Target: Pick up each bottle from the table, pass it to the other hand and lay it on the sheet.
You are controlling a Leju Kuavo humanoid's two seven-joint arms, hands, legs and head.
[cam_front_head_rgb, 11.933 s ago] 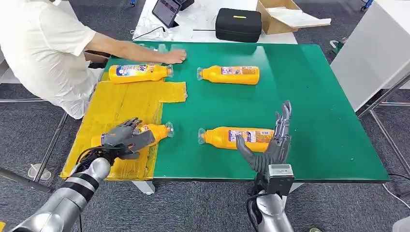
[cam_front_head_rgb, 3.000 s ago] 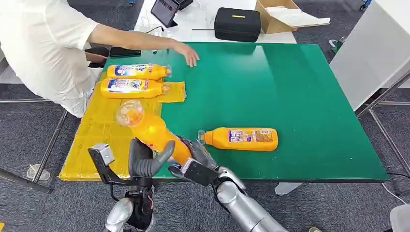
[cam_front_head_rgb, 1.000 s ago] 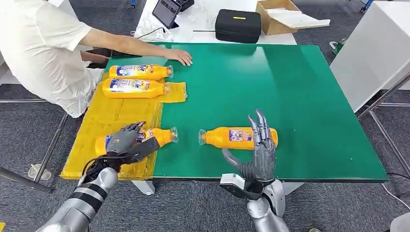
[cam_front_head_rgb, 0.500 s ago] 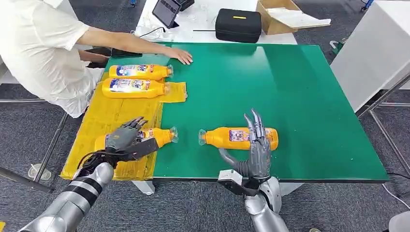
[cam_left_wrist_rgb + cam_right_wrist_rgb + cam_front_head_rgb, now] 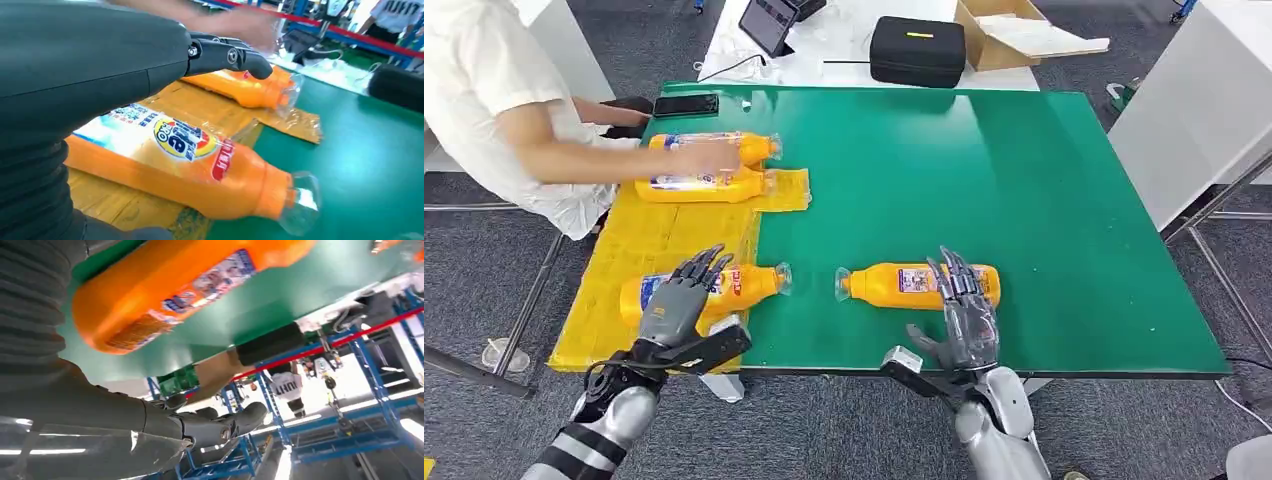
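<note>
In the head view, the green bench (image 5: 1024, 180) carried a yellow sheet (image 5: 649, 235) along its nine o'clock side. One orange bottle (image 5: 699, 288) lay on its side at the sheet's near end, its clear cap poking past the sheet's edge toward three o'clock. The left robot hand (image 5: 679, 300) hovered over that bottle, released, fingers spread and holding nothing. A second bottle (image 5: 904, 285) lay flat on bare green, at three o'clock from the first, cap pointing to nine o'clock. The right robot hand (image 5: 964, 305) was at its six o'clock side, fingers spread above the label end, also released. Two more bottles (image 5: 714, 185) lay side by side at the sheet's far end, where a person's arm (image 5: 614, 165) reached over them. In the left wrist view, the bottle (image 5: 190, 165) rested on the sheet (image 5: 200, 107) just beyond the dark fingers (image 5: 225, 55). In the right wrist view, the second bottle's base (image 5: 165, 295) lay on the green surface, apart from the extended fingers (image 5: 220, 427).
</note>
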